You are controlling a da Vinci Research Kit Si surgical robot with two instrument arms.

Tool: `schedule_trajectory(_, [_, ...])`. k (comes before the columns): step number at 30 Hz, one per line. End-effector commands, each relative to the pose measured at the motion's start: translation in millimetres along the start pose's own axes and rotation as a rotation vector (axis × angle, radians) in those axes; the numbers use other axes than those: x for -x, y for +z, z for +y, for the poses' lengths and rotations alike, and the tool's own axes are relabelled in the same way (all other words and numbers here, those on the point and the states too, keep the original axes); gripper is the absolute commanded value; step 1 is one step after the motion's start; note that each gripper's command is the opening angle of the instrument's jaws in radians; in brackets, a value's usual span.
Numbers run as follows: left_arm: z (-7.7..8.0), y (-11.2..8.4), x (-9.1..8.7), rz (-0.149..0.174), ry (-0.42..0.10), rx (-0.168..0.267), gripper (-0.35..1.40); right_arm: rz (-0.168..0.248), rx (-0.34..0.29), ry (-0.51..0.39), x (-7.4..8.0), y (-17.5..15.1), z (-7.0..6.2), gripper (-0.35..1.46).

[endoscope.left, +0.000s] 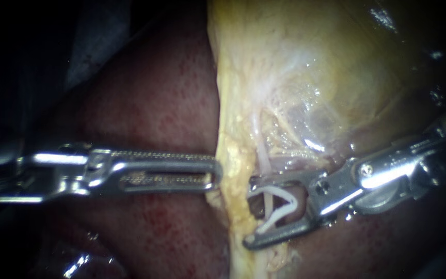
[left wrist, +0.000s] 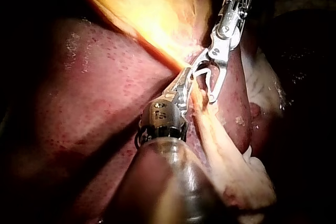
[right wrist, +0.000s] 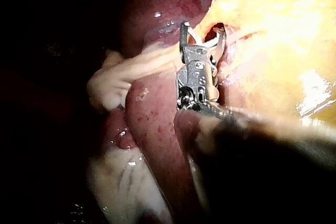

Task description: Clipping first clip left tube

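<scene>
A thin pale tube (endoscope.left: 260,155) runs down from the yellow gallbladder (endoscope.left: 311,67) into the jaws of my right instrument (endoscope.left: 251,211). Those jaws stand wide apart and carry an open white clip (endoscope.left: 280,213), whose two legs lie on either side of the tube. The right wrist view has the same jaws (right wrist: 203,29) and clip (right wrist: 202,40) straddling the pale strand. My left instrument (endoscope.left: 215,173) comes in level from the left. Its long toothed jaws lie together on the gallbladder's yellow edge, also seen in the left wrist view (left wrist: 184,80), just beside the clip (left wrist: 207,72).
Dark red liver (endoscope.left: 156,103) lies behind and below both instruments. A thick pale band of loose tissue (left wrist: 226,150) trails away from the clip site, seen too beside my right instrument (right wrist: 121,77). Wet film glistens on the gallbladder wall.
</scene>
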Motion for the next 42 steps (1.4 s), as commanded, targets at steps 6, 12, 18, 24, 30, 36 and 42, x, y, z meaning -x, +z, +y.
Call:
schedule_trajectory(6, [0.3,0.1,0.0,0.0,0.001,-0.001,-0.35,-0.009,-0.038,0.007,-0.4,0.2,-1.0,0.58])
schedule_trajectory(12, [0.6,0.2,0.0,0.0,0.001,-0.001,-0.35,-0.015,-0.063,0.01,-0.7,0.3,-1.7,0.58])
schedule_trajectory(18, [0.8,0.3,-0.1,0.0,0.001,-0.001,-0.35,-0.015,-0.061,0.011,-1.2,0.9,-1.7,0.57])
schedule_trajectory(24, [0.7,0.4,-0.1,0.0,0.001,0.0,-0.35,-0.015,-0.056,0.014,-2.1,2.1,-1.5,0.57])
schedule_trajectory(30, [0.7,0.5,-0.1,-0.001,0.001,0.001,-0.35,-0.019,-0.05,0.014,-2.3,3.5,-1.3,0.57])
schedule_trajectory(36, [0.7,0.5,-0.1,-0.001,0.001,0.001,-0.35,-0.021,-0.049,0.023,-1.7,4.9,-1.3,0.57])
schedule_trajectory(42, [0.7,0.6,-0.2,-0.001,0.001,0.001,-0.35,-0.022,-0.051,0.027,-1.6,5.0,-1.3,0.55])
